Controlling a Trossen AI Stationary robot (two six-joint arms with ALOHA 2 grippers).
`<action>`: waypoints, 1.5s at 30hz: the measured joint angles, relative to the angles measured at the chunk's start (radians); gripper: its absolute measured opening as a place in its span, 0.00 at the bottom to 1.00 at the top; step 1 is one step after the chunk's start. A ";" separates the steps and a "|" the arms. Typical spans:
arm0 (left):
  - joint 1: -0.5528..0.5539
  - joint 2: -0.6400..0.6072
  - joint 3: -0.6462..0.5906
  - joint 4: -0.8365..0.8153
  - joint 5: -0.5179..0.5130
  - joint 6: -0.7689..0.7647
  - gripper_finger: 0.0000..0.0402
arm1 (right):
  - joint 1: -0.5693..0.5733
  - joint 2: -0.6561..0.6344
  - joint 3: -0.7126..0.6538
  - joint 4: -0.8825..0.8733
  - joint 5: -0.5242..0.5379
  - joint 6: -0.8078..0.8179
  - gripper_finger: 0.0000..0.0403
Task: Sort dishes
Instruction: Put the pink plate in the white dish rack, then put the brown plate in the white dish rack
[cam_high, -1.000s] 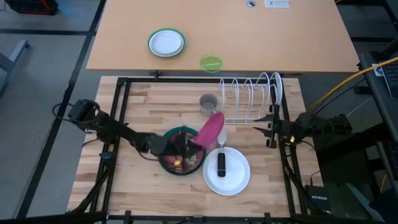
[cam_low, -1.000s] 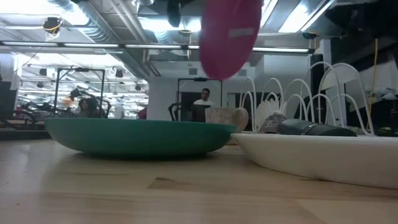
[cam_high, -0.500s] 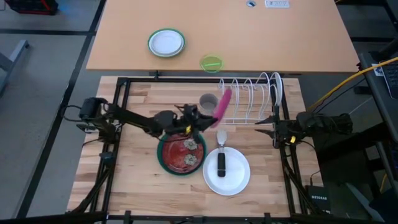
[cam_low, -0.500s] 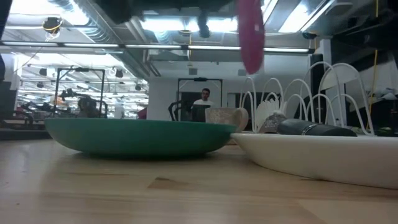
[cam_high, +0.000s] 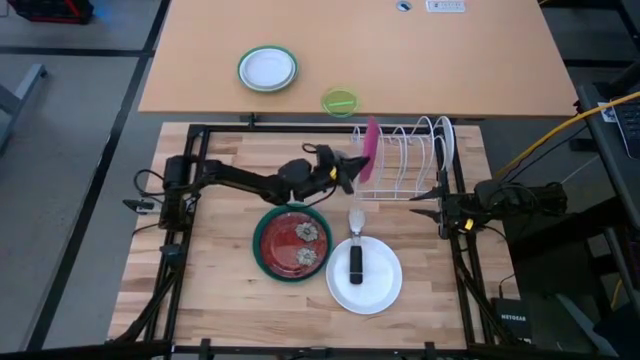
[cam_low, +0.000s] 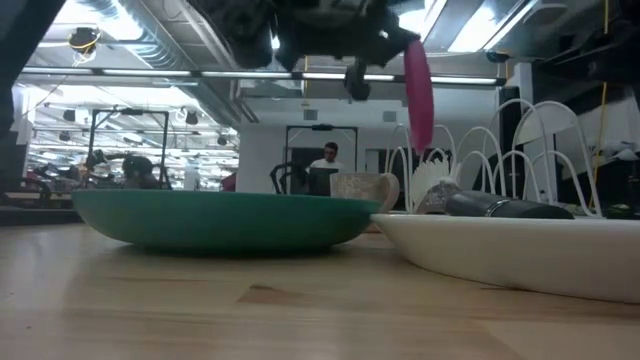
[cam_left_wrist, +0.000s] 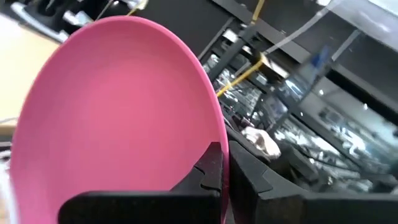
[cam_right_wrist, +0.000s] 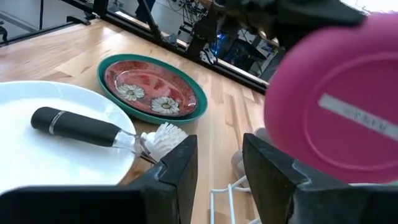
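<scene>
**Operator:** State the position and condition of the left hand (cam_high: 352, 166).

**Technician:** The left hand was extended over the far part of the worktop (cam_high: 215, 300), at the left end of the wire dish rack (cam_high: 405, 158). It was clenched on the rim of the pink plate (cam_high: 369, 148), which stood on edge, nearly upright, above the first slots of the rack. In the low view the plate was clear of the worktop.

**Operator:** And the right hand (cam_right_wrist: 217, 165)?

**Technician:** It waited at the right edge of the worktop, beside the rack, fingers apart and grasping nothing.

**Operator:** Locate the remaining dishes.

**Technician:** The dark red patterned plate (cam_high: 293, 241) lay inside the larger teal-green plate (cam_high: 261, 256), near the centre of the worktop. The plain white plate (cam_high: 377, 285) lay just beside it on the right, carrying a black-handled dish brush (cam_high: 355, 262) whose bristle head overhung the far rim. A grey mug (cam_low: 362, 188) stood beside the rack. A white dish (cam_high: 446, 140) stood in the rack's right end.
</scene>
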 joint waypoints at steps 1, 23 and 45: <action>0.010 0.006 0.000 -0.001 0.000 -0.025 0.00 | 0.000 0.001 0.000 0.001 0.000 0.001 0.33; 0.085 0.133 0.001 -0.082 -0.002 -0.121 0.11 | 0.000 0.001 -0.001 0.002 0.001 0.001 0.33; 0.084 0.109 -0.001 -0.119 0.125 0.142 0.38 | 0.000 0.001 -0.002 0.002 0.001 0.001 0.33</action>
